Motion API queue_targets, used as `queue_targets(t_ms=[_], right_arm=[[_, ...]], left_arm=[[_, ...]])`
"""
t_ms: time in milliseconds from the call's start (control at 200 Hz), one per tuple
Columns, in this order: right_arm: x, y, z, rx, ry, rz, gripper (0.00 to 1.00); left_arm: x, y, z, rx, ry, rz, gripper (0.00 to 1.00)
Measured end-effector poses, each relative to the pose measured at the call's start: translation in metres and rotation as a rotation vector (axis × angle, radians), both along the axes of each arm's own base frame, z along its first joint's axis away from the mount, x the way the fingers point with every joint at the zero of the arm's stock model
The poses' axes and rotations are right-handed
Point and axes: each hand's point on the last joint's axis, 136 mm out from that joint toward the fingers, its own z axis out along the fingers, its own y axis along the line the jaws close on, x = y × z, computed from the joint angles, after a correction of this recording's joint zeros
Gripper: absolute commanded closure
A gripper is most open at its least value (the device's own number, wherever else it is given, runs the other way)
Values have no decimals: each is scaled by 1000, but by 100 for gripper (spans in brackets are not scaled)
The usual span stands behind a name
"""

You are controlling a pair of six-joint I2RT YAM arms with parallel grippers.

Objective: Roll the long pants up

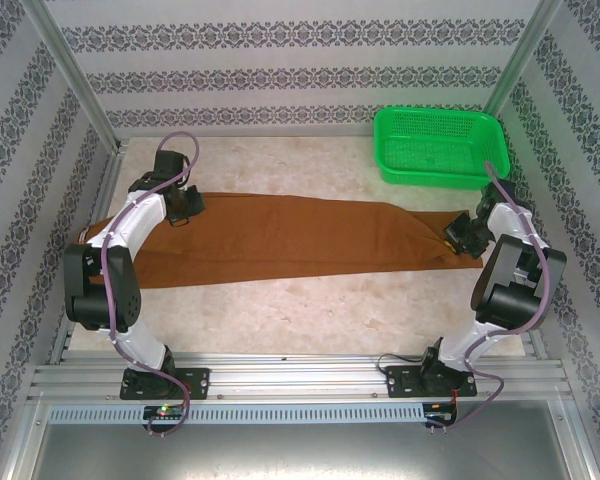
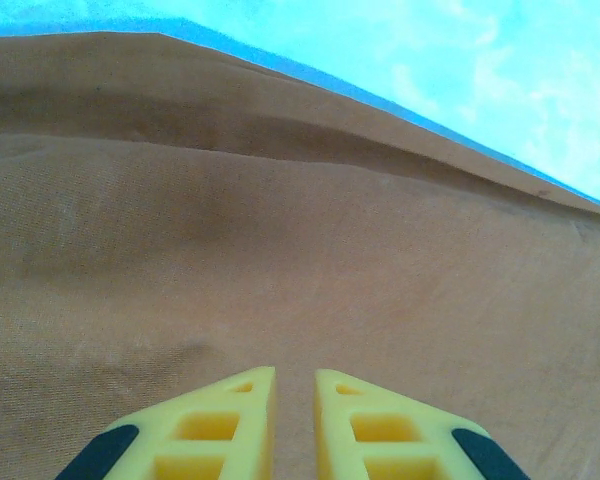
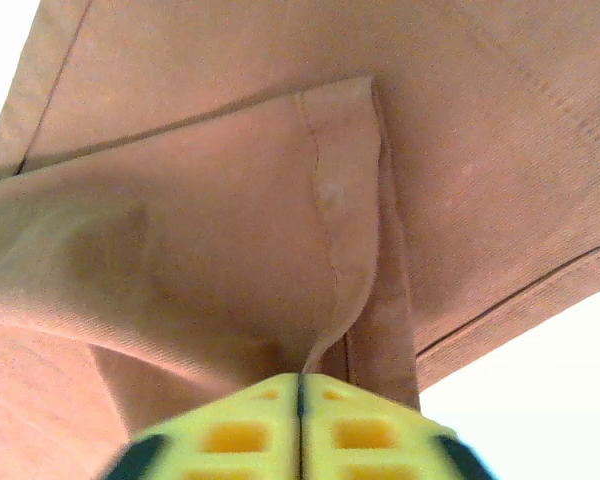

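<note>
Left arm and right arm were alike: white rounded link shells, black joint housings. One grey-purple cable ran outside each arm. Base plates were black, with a green light lit below the left one. Left gripper fingers were yellow moulded plastic with rectangular cut-outs and black outer patches. Right gripper had the same build.

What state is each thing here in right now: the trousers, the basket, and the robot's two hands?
long pants, spread out flat lengthwise, not yet rolled.
green basket, upright, empty.
left hand, slightly open, over the pants.
right hand, shut, pinching a hem of the pants.
</note>
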Motion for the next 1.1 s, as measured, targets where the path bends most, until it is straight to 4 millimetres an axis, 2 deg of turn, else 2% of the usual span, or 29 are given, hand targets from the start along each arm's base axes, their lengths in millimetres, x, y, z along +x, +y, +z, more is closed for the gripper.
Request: queue_targets(t_ms=[175, 265, 415, 490, 510, 535, 560, 624, 639, 694, 714, 809, 924, 989, 1049, 1099], right_arm=[[4, -10, 8, -46, -8, -16, 100], [14, -18, 25, -86, -52, -22, 100], [31, -29, 65, -152, -150, -32, 100], [31, -33, 74, -177, -169, -37, 100], [30, -33, 75, -179, -169, -40, 91], [27, -34, 74, -181, -166, -45, 74], [23, -35, 71, -181, -159, -53, 63], [6, -38, 59, -178, -124, -69, 21], [1, -39, 55, -176, -115, -75, 17], [-18, -40, 40, -168, -69, -92, 13], [-24, -39, 35, -164, -54, -97, 4], [-46, -37, 14, -149, 17, -103, 2], [-48, -32, 10, -143, 28, -92, 2], [-44, -29, 11, -148, 16, -78, 2], [-38, -23, 12, -152, 5, -57, 2], [-31, -17, 15, -153, -9, -35, 2]], left_arm=[[0, 0, 0, 1, 0, -2, 83], [0, 0, 0, 1, 0, -2, 83], [0, 0, 0, 1, 0, -2, 84], [0, 0, -1, 1, 1, -2, 84], [0, 0, -1, 1, 2, -2, 84], [0, 0, -1, 1, 3, -2, 84], [0, 0, -2, 1, 5, -2, 83], [0, 0, -5, 1, 11, -2, 84], [0, 0, -5, 1, 13, -2, 83], [0, -1, -7, -2, 18, -4, 83], [0, -1, -8, -2, 19, -4, 84], [0, -3, -12, -12, 30, -9, 84], [0, -5, -14, -22, 35, -15, 83], [-2, -3, -15, -16, 36, -12, 78], [-9, 3, -15, 11, 40, 10, 66], [-18, 12, -12, 46, 35, 42, 61]])
